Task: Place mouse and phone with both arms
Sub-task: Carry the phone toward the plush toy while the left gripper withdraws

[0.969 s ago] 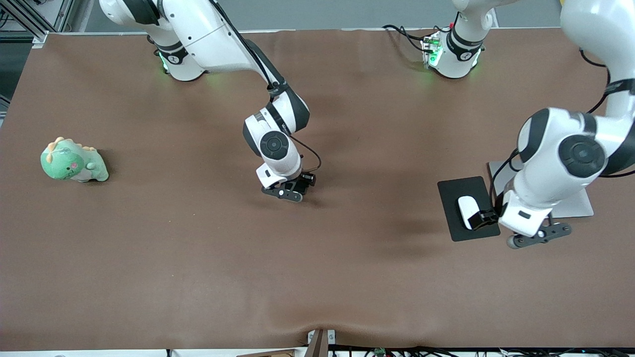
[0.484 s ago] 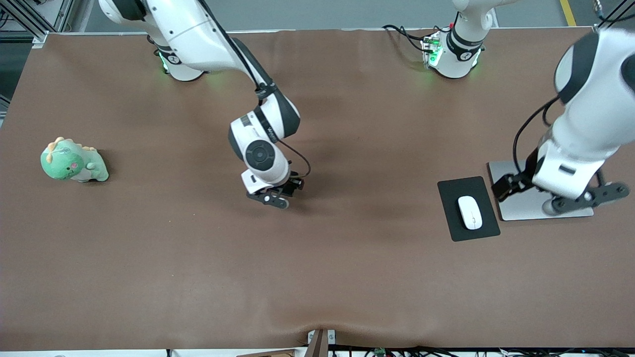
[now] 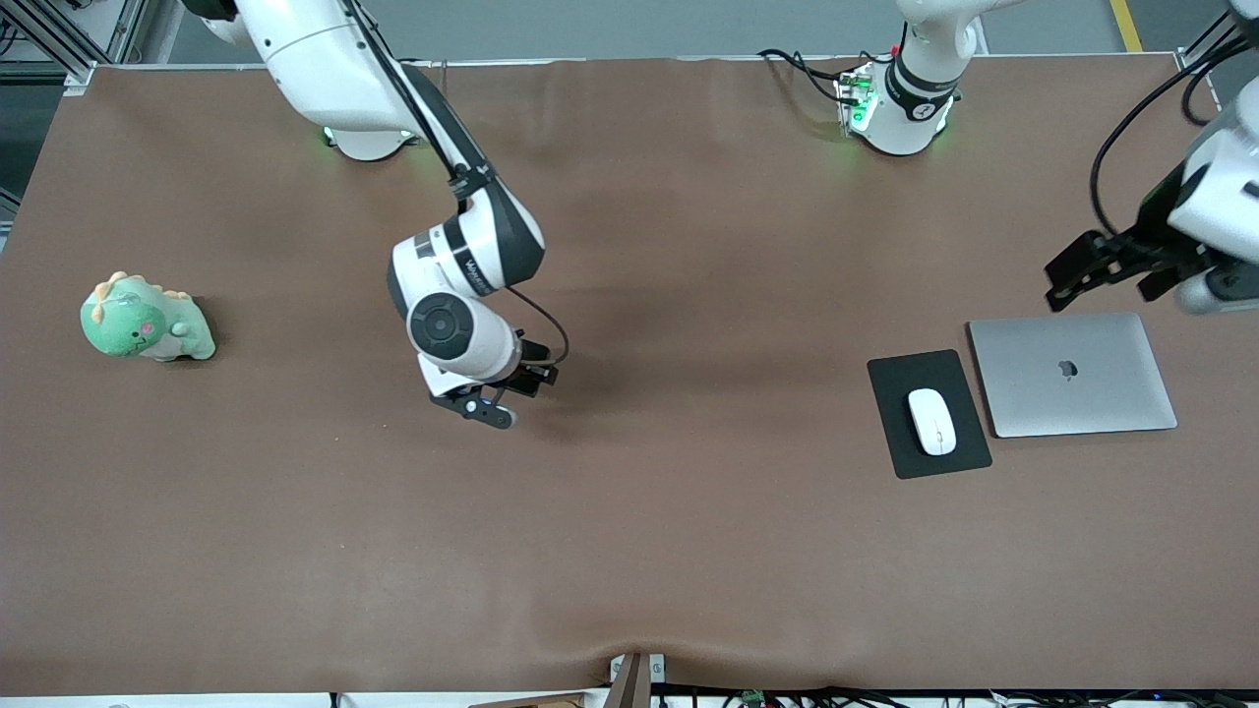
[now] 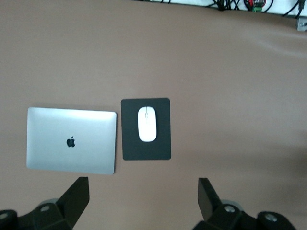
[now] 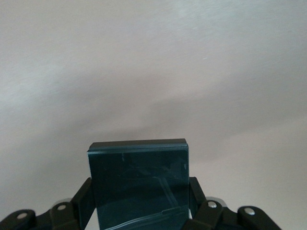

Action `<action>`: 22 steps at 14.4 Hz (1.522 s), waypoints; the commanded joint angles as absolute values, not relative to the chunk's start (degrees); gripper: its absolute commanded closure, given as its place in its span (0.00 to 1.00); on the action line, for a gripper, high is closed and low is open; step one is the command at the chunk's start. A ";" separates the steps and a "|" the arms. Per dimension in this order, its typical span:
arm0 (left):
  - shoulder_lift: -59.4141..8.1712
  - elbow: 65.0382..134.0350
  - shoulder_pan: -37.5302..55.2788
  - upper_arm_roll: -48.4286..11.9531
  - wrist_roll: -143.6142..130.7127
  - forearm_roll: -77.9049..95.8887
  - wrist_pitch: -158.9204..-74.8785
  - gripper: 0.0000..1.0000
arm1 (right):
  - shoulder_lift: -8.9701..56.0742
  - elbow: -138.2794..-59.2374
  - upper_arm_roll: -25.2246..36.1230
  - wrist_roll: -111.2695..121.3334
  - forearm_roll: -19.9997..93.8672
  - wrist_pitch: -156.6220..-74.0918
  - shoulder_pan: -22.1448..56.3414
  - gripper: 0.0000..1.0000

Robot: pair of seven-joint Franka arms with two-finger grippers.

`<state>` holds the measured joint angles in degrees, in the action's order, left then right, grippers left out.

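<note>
The white mouse point(image 3: 930, 421) lies on a black mouse pad point(image 3: 920, 374) beside the silver laptop point(image 3: 1072, 374); it also shows in the left wrist view point(image 4: 147, 124). My left gripper point(image 3: 1102, 280) is open and empty, high over the mouse pad beside the laptop; in its wrist view point(image 4: 142, 187) the jaws stand wide apart. My right gripper point(image 3: 489, 405) hangs low over the middle of the table. In the right wrist view it point(image 5: 140, 192) is shut on the black phone point(image 5: 139, 177). The phone is hidden in the front view.
A green dinosaur plush point(image 3: 146, 320) sits at the right arm's end of the table. The laptop point(image 4: 72, 139) and mouse pad point(image 4: 144, 152) lie side by side at the left arm's end. The brown table cover point(image 3: 689, 551) is wrinkled at its front edge.
My left gripper has risen high over the mouse pad. My right gripper has carried the phone toward the right arm's end of the table.
</note>
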<state>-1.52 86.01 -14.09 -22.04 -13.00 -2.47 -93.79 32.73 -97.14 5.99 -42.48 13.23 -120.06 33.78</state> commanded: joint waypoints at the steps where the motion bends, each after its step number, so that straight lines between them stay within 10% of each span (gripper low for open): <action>1: 3.59 90.17 -6.80 -14.79 -11.78 -0.97 -91.42 0.00 | 27.87 -103.43 5.27 -37.29 14.15 -120.32 30.60 1.00; 22: 2.20 89.12 -2.55 -10.55 -11.78 -1.67 -88.77 0.00 | 14.68 -128.48 5.80 -9.95 7.56 -130.06 11.35 1.00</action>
